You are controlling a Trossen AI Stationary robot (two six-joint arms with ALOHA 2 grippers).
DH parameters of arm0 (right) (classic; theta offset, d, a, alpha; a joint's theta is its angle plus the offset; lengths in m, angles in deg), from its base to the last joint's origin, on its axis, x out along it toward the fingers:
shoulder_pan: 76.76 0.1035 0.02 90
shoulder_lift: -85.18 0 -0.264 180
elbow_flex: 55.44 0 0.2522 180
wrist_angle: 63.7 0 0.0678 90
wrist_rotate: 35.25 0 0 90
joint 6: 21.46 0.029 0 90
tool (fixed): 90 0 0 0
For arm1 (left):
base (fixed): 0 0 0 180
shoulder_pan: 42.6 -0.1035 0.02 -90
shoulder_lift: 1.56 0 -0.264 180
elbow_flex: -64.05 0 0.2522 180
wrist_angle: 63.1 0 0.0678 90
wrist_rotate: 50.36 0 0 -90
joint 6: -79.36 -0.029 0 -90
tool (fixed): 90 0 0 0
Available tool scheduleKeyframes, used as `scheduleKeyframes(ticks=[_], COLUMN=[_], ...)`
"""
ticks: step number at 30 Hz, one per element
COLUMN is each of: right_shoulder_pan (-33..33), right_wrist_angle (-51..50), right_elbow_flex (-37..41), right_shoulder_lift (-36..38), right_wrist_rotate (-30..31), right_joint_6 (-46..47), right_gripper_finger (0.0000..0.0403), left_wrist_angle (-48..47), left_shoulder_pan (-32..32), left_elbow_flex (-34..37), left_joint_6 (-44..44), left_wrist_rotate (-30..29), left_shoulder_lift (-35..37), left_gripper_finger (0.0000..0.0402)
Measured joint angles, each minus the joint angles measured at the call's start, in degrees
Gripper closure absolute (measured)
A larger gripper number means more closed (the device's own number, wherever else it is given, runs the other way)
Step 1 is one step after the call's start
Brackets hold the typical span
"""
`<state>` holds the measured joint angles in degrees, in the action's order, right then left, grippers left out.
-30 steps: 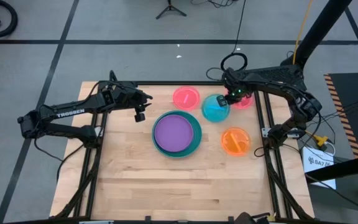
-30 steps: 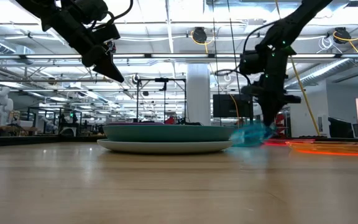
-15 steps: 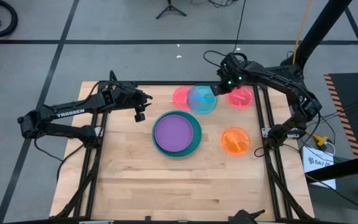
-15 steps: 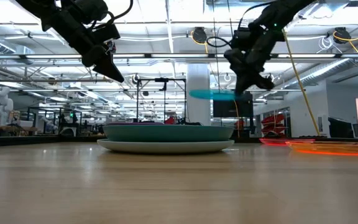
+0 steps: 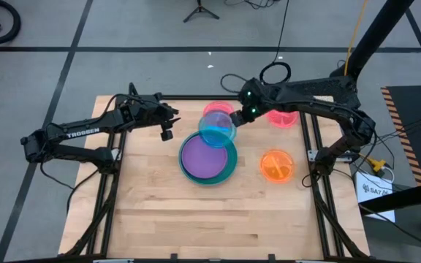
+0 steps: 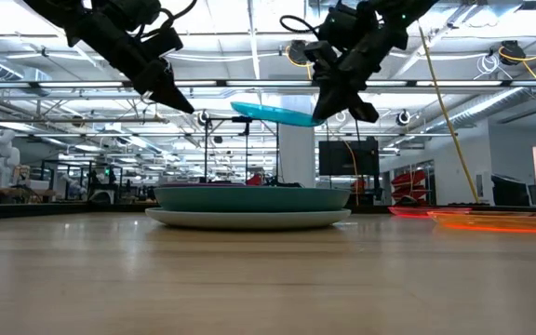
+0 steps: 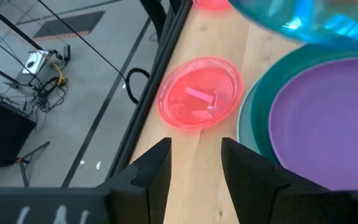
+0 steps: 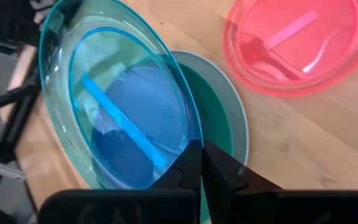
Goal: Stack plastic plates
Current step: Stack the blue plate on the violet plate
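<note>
**Above the centre stack: small blue plate carried in by its rim**

Over the far edge of the stack, the right gripper (image 5: 234, 119) is clamped on the rim of the small translucent blue round plastic plate (image 5: 217, 127). The plate hangs clear in the air, slightly tilted, likely so it can be lowered without snagging. Below sits the purple round plate (image 5: 205, 155) nested in the large teal plate (image 5: 230, 165). Left gripper (image 5: 168, 124) waits with fingers apart, just left of the stack. Pink plates (image 5: 284, 117) and the orange plate (image 5: 277, 165) remain unstacked on the right.

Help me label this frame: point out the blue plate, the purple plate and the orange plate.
blue plate (image 5: 216, 128), high view, its centre.
purple plate (image 5: 206, 158), high view, its bare middle.
orange plate (image 5: 277, 165), high view, its centre.
</note>
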<state>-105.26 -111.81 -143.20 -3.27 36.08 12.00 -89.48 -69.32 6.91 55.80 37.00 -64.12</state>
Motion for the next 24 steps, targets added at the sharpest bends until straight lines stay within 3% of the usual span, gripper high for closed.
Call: scheduleKeyframes(ticks=[7,15,24], right_shoulder_pan=[6.4,8.8,9.3], right_wrist_angle=[2.0,7.5,2.5], right_elbow_flex=[0.0,0.0,-6.9], right_shoulder_lift=[-2.1,-8.2,-16.7], right_wrist_rotate=[5.3,3.2,2.1], right_joint_6=[5.0,7.1,4.7], right_gripper_finger=[0.0403,0.0403,0.0403], left_wrist_angle=[2.8,6.6,6.7], left_shoulder_pan=[0.0,-0.3,-1.1], left_elbow_flex=[0.0,0.0,0.0], left_joint_6=[-0.2,-0.7,-1.0], left_wrist_rotate=[-0.5,-0.6,-2.4], left_shoulder_lift=[0.0,0.3,1.8], left_gripper_finger=[0.0254,0.0254,0.0254])
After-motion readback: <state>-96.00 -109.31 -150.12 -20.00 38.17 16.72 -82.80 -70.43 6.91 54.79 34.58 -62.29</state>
